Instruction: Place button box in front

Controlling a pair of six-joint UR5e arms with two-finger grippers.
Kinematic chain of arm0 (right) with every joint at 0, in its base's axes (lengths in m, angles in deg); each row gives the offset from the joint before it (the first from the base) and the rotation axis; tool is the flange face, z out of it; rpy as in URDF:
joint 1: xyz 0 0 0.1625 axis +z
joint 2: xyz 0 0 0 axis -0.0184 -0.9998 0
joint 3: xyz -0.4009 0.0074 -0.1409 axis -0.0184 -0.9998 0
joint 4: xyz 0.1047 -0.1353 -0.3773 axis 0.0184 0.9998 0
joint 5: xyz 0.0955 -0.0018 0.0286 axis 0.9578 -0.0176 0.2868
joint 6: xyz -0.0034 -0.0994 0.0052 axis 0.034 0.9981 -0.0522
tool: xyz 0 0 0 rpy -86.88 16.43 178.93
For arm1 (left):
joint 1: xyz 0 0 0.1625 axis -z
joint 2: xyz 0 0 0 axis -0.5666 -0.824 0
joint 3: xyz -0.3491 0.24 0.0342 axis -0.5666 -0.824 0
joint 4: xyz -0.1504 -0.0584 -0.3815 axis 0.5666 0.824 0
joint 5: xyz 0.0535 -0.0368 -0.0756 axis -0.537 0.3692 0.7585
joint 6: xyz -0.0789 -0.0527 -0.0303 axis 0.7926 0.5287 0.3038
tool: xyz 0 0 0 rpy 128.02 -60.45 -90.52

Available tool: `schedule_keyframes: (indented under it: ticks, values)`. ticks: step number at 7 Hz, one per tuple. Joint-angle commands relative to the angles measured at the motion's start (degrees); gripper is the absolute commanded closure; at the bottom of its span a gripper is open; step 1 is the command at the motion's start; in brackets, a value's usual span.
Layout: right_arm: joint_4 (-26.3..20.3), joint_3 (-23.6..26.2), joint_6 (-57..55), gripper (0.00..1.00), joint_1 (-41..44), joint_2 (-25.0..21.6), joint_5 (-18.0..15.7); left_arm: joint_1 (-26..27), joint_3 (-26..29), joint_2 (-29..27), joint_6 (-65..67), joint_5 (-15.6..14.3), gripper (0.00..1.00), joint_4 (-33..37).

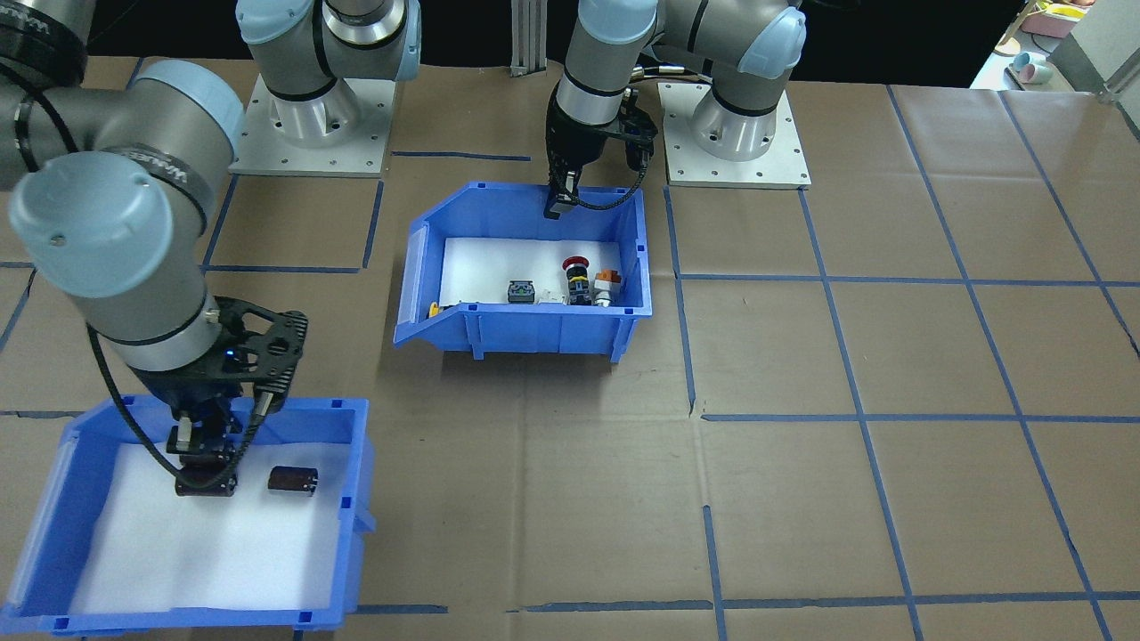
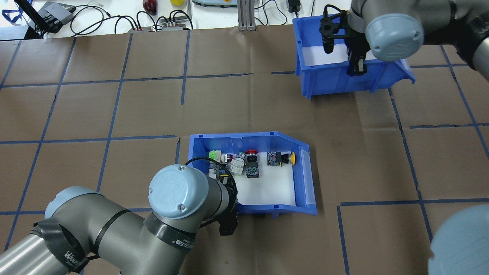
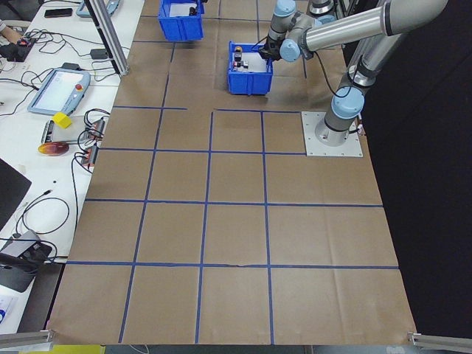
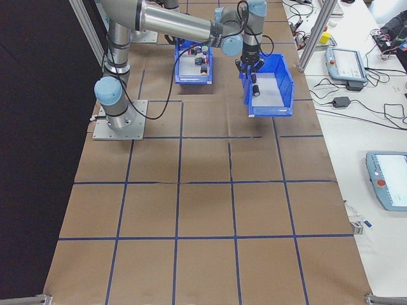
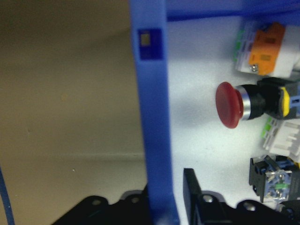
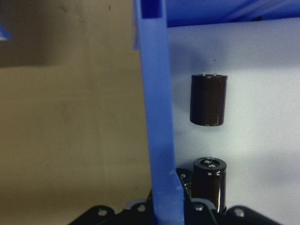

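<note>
The button box (image 1: 525, 329) (image 2: 303, 179) is a blue bin with a white floor, near the table's middle. It holds a red mushroom button (image 1: 575, 264) (image 5: 229, 105), an orange switch (image 5: 267, 49) and a yellow one (image 2: 292, 157). My left gripper (image 1: 559, 206) (image 5: 161, 206) is shut on the box's wall on the robot's side, one finger inside and one outside. My right gripper (image 1: 200, 454) (image 6: 164, 206) is shut on the wall of the other blue bin (image 1: 178, 614) (image 2: 332, 84), which holds dark cylinders (image 1: 293, 481) (image 6: 209, 101).
Brown paper with a blue tape grid (image 1: 855, 418) covers the table. The two arm base plates (image 1: 312, 133) (image 1: 735, 133) sit behind the button box. Cables and devices (image 2: 153, 23) lie past the far table edge. A side bench holds teach pendants (image 4: 346, 63).
</note>
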Motion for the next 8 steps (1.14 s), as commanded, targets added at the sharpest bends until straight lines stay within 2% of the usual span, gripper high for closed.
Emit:
schedule_keyframes:
  ticks: [1, 2, 3, 6, 7, 8]
  values:
    - [-0.1, 3.3, 7.9, 0.92, -7.9, -3.5, 3.4, -4.5, 4.9, -1.4, -5.3, -0.6, 1.00, 0.4]
    - [0.0, 5.3, 8.2, 0.92, -9.3, -4.8, 3.8, -7.5, 7.7, -4.0, -7.8, -0.3, 1.00, 0.4]
    - [0.0, 7.5, 8.2, 0.92, -10.1, -7.0, 4.5, -7.9, 11.2, -8.5, -8.7, -0.3, 1.00, 0.1]
    - [0.1, 15.3, 10.0, 0.92, -12.6, -13.4, 5.2, -7.9, 30.3, -28.0, -8.0, -0.4, 1.00, -0.1]
    - [0.1, 15.8, 13.0, 0.92, -13.4, -14.1, 5.2, -7.8, 35.6, -33.4, -7.9, -0.4, 0.99, -0.2]
    - [0.0, 15.9, 13.2, 0.92, -14.2, -14.2, 5.1, -7.8, 38.9, -36.0, -7.9, -0.4, 0.99, -0.1]
